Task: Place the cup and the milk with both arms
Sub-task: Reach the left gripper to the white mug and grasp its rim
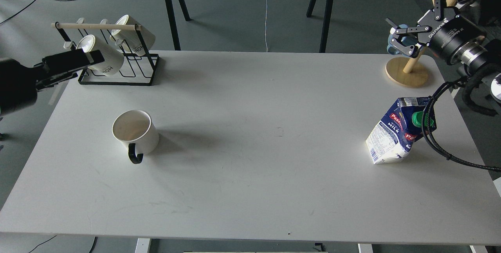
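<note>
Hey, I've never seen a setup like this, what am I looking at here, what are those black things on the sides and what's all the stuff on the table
This single picture comes from a camera in a humanoid robot's head, looking forward and down at a white table. The black things at the sides are its two arms. The left gripper is dark and seen from the side, and its fingers are open. The right gripper has its fingers spread open. Neither holds anything.

On the table, a white cup with a black handle stands on the left, and a dented blue and white milk carton with a green cap stands on the right. At the back left, a black wire rack carries two white mugs. At the back right stands a wooden stand.
</note>
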Robot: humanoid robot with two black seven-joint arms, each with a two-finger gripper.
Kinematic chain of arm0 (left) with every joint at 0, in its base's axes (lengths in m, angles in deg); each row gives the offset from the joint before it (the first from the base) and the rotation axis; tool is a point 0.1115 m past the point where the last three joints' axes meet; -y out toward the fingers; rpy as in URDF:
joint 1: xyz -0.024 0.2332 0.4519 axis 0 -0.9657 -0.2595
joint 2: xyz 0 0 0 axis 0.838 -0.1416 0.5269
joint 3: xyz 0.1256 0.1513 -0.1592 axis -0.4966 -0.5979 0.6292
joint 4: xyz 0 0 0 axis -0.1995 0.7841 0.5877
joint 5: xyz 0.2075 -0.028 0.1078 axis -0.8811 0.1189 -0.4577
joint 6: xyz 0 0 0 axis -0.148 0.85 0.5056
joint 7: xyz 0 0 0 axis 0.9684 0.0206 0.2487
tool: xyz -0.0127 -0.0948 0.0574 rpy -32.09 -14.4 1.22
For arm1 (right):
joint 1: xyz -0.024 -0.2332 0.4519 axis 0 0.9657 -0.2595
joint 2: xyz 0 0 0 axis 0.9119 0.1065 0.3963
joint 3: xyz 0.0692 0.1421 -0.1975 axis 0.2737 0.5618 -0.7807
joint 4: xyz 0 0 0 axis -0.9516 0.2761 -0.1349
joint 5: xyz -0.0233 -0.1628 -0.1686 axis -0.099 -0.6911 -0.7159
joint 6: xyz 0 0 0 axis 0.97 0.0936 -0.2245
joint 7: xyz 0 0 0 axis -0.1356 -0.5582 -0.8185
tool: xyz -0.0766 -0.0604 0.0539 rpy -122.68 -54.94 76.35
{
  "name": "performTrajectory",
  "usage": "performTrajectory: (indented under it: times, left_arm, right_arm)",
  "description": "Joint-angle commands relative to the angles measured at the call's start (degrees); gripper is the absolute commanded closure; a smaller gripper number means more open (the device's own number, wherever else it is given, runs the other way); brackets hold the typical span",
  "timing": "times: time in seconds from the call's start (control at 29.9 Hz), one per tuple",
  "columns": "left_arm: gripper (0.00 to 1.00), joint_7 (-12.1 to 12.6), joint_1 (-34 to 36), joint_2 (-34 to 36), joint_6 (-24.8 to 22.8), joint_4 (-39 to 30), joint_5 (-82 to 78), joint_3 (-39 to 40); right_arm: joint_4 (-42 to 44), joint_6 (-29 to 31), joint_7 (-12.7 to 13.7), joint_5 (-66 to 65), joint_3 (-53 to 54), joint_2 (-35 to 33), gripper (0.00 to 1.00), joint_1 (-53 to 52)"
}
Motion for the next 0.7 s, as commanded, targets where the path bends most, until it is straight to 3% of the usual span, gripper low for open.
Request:
performTrajectory:
  times: [0.0,0.2,0.33,0.67]
  left_arm:
    - [0.0,0.2,0.0,-3.8,2.3,1.5,-15.9,-2.8]
    - [0.0,1.4,-0.1,-10.3,5.0,5.7,-28.4,-4.9]
    - [0.0,5.6,-0.2,-13.5,5.0,7.7,-31.4,-5.0]
    - [0.01,5.4,-2.1,-21.0,3.1,16.4,-36.2,-5.8]
  right_arm:
    - [0.0,0.0,0.0,0.0,0.0,-0.6,0.01,0.0]
    - [0.0,-0.1,0.0,0.0,-0.2,-0.7,0.01,0.0]
    - [0.0,-0.2,0.0,-0.2,-0.3,-0.7,0.01,0.0]
    - [0.0,-0.2,-0.2,-1.5,-0.2,-0.7,0.01,-0.1]
